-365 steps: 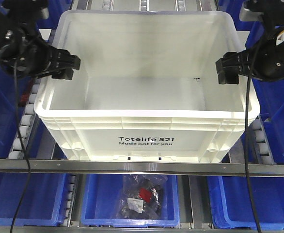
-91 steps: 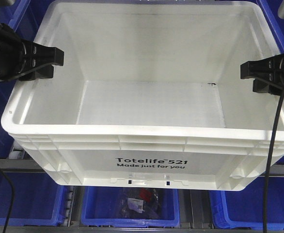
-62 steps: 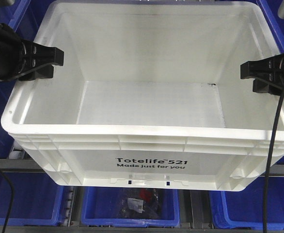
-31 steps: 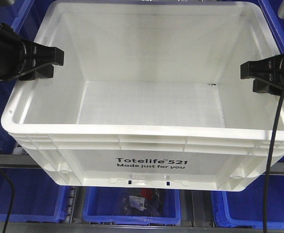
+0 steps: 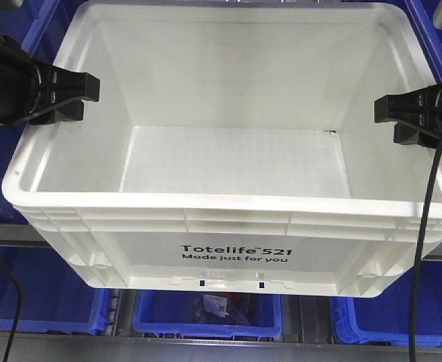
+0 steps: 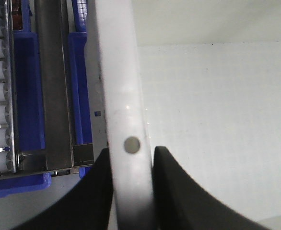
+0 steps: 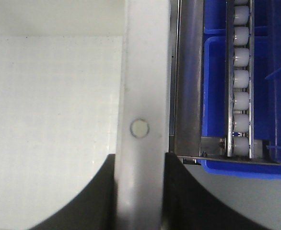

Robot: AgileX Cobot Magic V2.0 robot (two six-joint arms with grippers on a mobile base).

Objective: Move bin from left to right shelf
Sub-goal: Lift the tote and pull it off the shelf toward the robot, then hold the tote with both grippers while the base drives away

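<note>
The bin (image 5: 236, 249) is a large rectangular tote of white, slightly glossy plastic with rounded corners. Stepped ribs run under its thick rim, and its floor is finely grained. Black print (image 5: 234, 253) on the near wall reads "Totelife 521 Made just for you". I hold it by its two short sides. My left gripper (image 5: 78, 94) comes in level from the left and is clamped on the left rim. My right gripper (image 5: 391, 119) mirrors it on the right rim, one black finger inside the wall and one outside. In the left wrist view the curved black fingers (image 6: 99, 191) press against both faces of the rim, just below a small round moulding mark (image 6: 132, 145). The right wrist view shows the same grip. The tote hangs forward over the shelf's front metal rail (image 5: 10, 234), above a lower row of blue bins (image 5: 47, 302). I cannot tell whether its base touches anything. White roller tracks (image 7: 241, 81) and a grey steel upright run beside the right wall. The middle blue bin holds something in clear wrapping, mostly hidden by the tote. A black cable (image 5: 425, 249) droops across the right front corner. My arms are cut off at both picture edges.
</note>
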